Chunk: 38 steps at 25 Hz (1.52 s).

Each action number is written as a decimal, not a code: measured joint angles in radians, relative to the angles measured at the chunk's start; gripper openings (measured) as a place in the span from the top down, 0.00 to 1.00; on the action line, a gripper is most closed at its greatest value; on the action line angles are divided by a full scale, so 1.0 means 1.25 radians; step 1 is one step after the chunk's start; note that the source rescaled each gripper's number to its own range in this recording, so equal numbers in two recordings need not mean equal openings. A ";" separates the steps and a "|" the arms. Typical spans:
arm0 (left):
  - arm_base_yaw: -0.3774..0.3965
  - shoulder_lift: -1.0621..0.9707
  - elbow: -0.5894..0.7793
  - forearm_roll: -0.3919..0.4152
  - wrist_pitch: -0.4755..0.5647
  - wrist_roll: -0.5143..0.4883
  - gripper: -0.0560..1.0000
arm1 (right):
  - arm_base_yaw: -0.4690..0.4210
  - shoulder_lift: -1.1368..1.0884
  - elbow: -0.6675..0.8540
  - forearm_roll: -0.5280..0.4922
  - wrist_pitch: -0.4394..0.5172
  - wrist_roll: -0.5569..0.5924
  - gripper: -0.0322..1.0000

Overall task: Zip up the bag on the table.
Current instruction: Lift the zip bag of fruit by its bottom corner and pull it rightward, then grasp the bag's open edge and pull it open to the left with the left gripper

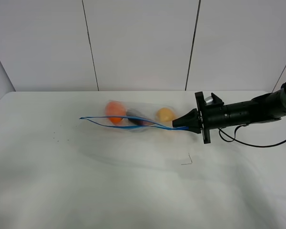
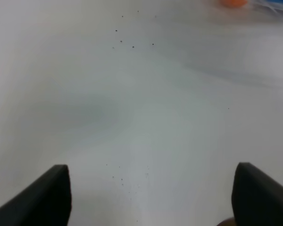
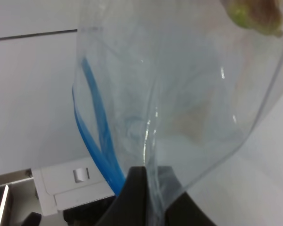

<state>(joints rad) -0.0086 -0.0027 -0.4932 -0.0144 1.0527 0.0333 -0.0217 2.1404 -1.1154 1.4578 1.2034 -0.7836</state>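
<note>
The bag [image 1: 144, 106] lies on its side near the middle of the table [image 1: 133, 186], towards the far edge, with an orange [image 1: 115, 111], a dark eggplant [image 1: 139, 120] and a yellow fruit [image 1: 165, 114] showing through the clear plastic; its blue zip strip [image 1: 112, 125] runs along the near edge, facing the camera. My right gripper [image 1: 178, 124] reaches in from the right and is clamped tight on the right-hand end of that strip; in the right wrist view the plastic is pinched between my closed fingers, and the two blue tracks run away from the pinch as separate lines with a gap between them. In the high view, too, the strip shows as two strands that bow apart through the middle of the bag and meet only near its ends; I judge the mouth to be open over most of its length. My left gripper [image 2: 153, 190] hangs with its jaws spread wide and holding nothing, over bare tabletop, well apart from the bag; only a sliver of the orange shows at the edge of its view. Done, by my reading: one end of the strip is secured; left: bringing my left gripper to the strip and pressing the tracks together along the whole edge.
</note>
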 joint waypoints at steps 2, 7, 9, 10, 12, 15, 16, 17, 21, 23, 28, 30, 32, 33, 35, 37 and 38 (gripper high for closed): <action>0.000 0.000 0.000 0.000 0.000 0.000 0.05 | 0.000 0.000 0.000 0.000 0.000 0.007 0.96; 0.000 0.000 0.000 0.000 0.000 0.000 0.05 | 0.000 0.000 0.000 0.003 0.001 0.010 0.96; 0.000 0.000 0.000 0.000 0.000 0.000 0.05 | 0.000 0.000 0.000 0.005 0.001 0.010 0.96; 0.000 0.000 0.000 0.000 0.000 0.000 0.05 | 0.000 0.000 0.000 0.007 0.001 0.010 0.96; 0.000 0.000 0.000 0.000 0.000 0.000 0.05 | 0.000 0.000 0.000 0.008 0.001 0.010 0.96; 0.000 0.000 0.000 0.000 0.000 0.000 0.05 | 0.000 0.000 0.000 0.009 0.001 0.010 0.96; 0.000 0.000 0.000 0.000 0.000 0.000 0.05 | 0.000 0.000 0.000 0.010 0.001 0.010 0.96; 0.000 0.000 0.000 0.000 0.000 0.000 0.05 | 0.000 0.000 0.000 0.012 0.001 0.010 0.96; 0.000 0.000 0.000 0.000 0.000 0.000 0.05 | 0.000 0.000 0.000 0.012 0.001 0.010 0.96; 0.000 0.000 -0.001 0.000 -0.001 0.000 0.05 | 0.000 0.000 0.000 0.012 0.001 0.010 0.96; 0.000 0.115 -0.080 0.002 -0.042 0.001 0.05 | 0.000 0.000 0.000 0.012 0.001 0.010 0.96; 0.000 0.210 -0.135 0.002 -0.066 0.012 0.05 | 0.000 0.000 0.000 0.012 0.001 0.010 0.96; 0.000 0.302 -0.199 0.002 -0.096 0.047 0.05 | 0.000 0.000 0.000 0.012 0.001 0.010 0.96; 0.000 0.359 -0.229 0.002 -0.114 0.071 0.05 | 0.000 0.000 0.000 0.012 0.001 0.010 0.96; 0.000 0.435 -0.275 0.003 -0.156 0.142 0.05 | 0.000 0.000 0.000 0.012 0.001 0.010 0.96; 0.000 0.516 -0.304 0.012 -0.220 0.248 0.05 | 0.000 0.000 0.000 0.012 0.001 0.010 0.96; 0.000 0.551 -0.311 0.018 -0.268 0.318 0.05 | 0.000 0.000 0.000 0.012 0.001 0.010 0.96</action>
<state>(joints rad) -0.0086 0.6863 -0.8813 0.0081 0.7179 0.4308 -0.0217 2.1404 -1.1154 1.4722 1.2044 -0.7712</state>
